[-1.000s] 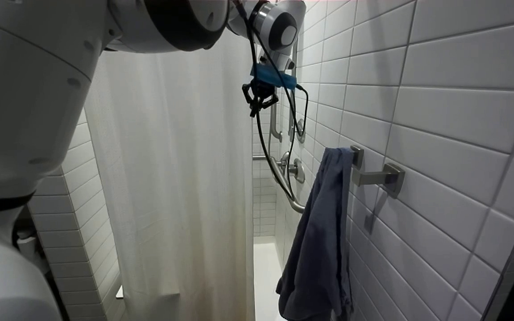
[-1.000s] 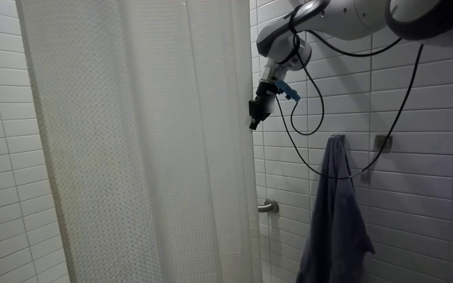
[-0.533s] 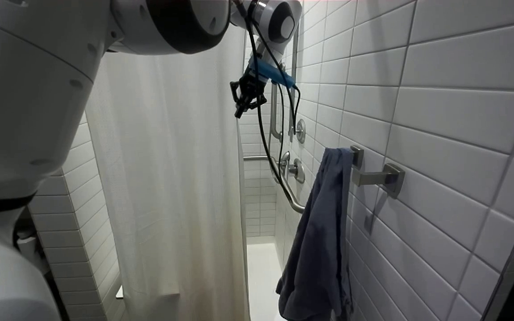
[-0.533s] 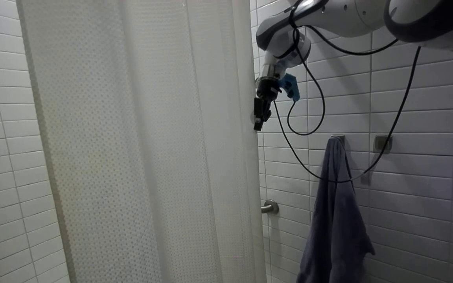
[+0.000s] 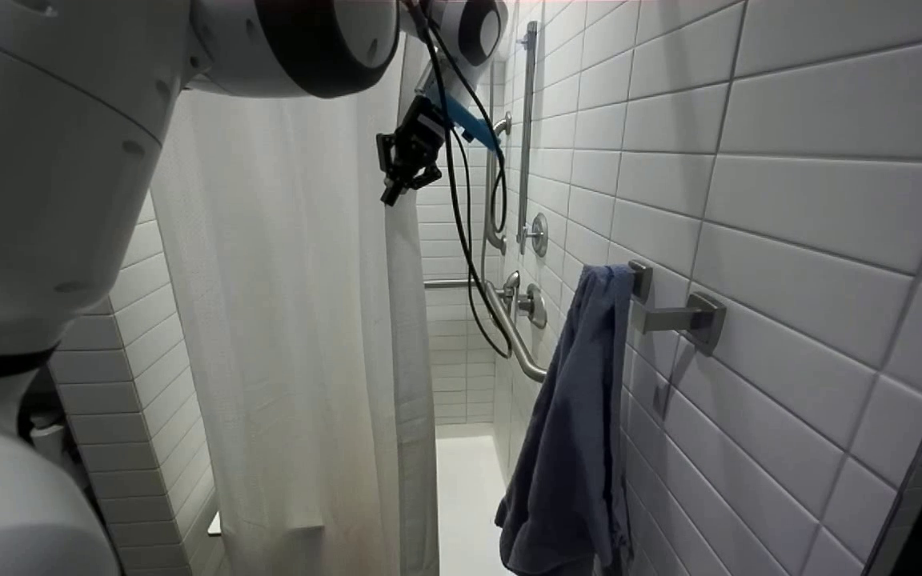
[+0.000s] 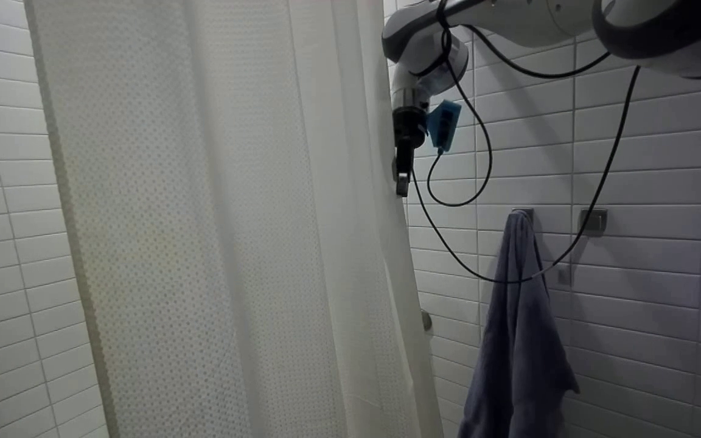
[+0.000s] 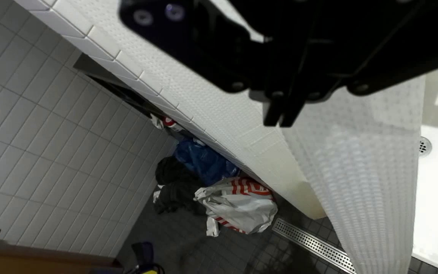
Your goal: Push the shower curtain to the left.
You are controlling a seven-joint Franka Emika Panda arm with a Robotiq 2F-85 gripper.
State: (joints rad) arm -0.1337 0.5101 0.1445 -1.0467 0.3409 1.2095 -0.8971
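Wrist view, closest in: how does the gripper (image 7: 281, 118) stand?

"Together. Its fingertips (image 7: 289, 118) sit side by side with a hairline between them, and I see no cloth caught there, so I read this as a push rather than a grasp."

"And the shower curtain (image 7: 367, 182)?"

"Right at those tips. A crease starts just there and runs off down the sheet, fabric on either side. I judge them touching, though the exact spot is hard to make out."

"Which way does the bulk of it lie?"

"Left of the gripper, in both exterior views. The folds run upright, and the fingertips aim mostly down along them, so the shove has to go crosswise to that long axis."

"Any of it on the wrong side?"

"Some. In an exterior view a narrow end strip (image 5: 413, 360) hangs beneath the gripper and to its right, bordering the white shower floor (image 5: 469, 496). It may slip round the tips if the shove is hasty."

"And beyond?"

"Well apart on the right, the blue-grey towel (image 5: 569, 416) hangs by the tiled wall (image 5: 813, 200). Going left only widens that gap, and most of the curtain's width, I'd say, remains to be gathered."
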